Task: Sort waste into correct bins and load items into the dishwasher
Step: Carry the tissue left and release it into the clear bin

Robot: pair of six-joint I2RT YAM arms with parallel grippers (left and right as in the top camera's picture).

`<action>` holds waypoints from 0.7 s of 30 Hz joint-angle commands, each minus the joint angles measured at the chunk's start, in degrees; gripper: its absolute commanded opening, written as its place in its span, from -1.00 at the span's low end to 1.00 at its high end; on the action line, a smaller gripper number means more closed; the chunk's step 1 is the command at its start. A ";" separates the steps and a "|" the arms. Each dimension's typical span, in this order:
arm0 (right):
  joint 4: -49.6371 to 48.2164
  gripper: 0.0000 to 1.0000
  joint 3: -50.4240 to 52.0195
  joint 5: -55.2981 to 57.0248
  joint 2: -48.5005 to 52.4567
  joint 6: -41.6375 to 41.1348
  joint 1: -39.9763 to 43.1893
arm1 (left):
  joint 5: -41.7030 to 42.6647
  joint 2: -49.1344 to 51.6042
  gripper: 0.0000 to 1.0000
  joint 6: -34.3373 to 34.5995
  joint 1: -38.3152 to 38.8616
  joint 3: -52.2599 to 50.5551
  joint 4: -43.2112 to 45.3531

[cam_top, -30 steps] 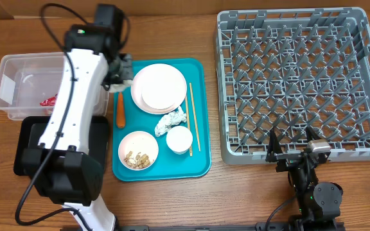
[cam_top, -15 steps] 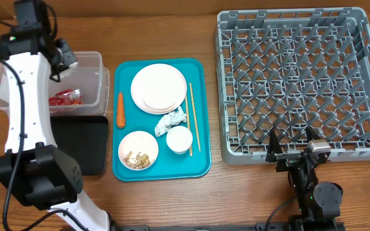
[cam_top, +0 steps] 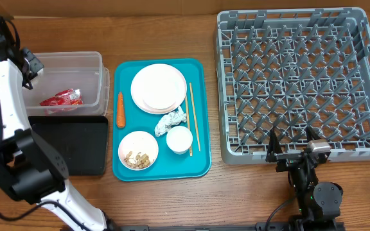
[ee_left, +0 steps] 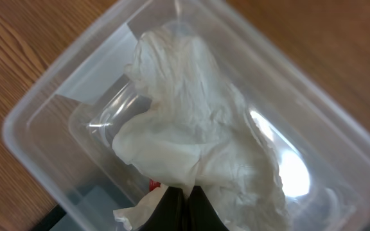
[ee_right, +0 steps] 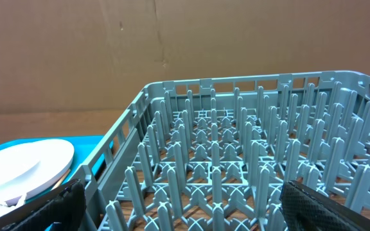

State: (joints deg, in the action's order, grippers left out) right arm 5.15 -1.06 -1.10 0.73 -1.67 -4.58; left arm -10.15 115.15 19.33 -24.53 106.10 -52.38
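Note:
In the left wrist view my left gripper (ee_left: 185,206) is shut on a crumpled white tissue (ee_left: 191,128) above the clear tub (ee_left: 37,109). A bit of red shows beside the fingers. In the overhead view the left gripper (cam_top: 29,64) is at the tub's left end and the red wrapper (cam_top: 61,98) lies in the tub (cam_top: 101,77). The black tray (cam_top: 69,144) lies in front of the tub. The teal tray (cam_top: 201,160) holds stacked plates (cam_top: 159,88), a carrot (cam_top: 120,110), another tissue (cam_top: 171,122), a cup (cam_top: 179,139), a bowl of scraps (cam_top: 138,151) and chopsticks (cam_top: 193,115). My right gripper (cam_top: 292,146) is open and empty at the front edge of the grey rack (cam_top: 300,83).
The right wrist view shows the rack's pegs (ee_right: 236,160) just ahead of the right gripper (ee_right: 178,205), with a plate (ee_right: 24,167) at the left. The left arm's body rises along the table's left edge (cam_top: 5,128). Bare wood lies between the teal tray and the rack.
My left arm has swung left, from over the tub's right end beside the teal tray to the tub's left end. The tub and black tray are uncovered. The right arm has not moved.

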 commanded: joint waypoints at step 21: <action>-0.35 1.00 0.61 0.17 -0.57 0.15 0.13 | 2.54 2.93 1.00 -4.52 -1.25 2.80 3.17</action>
State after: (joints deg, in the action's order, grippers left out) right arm 5.19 -1.06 -1.08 0.73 -1.65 -4.58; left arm -11.09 121.21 16.08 -26.35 106.34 -48.73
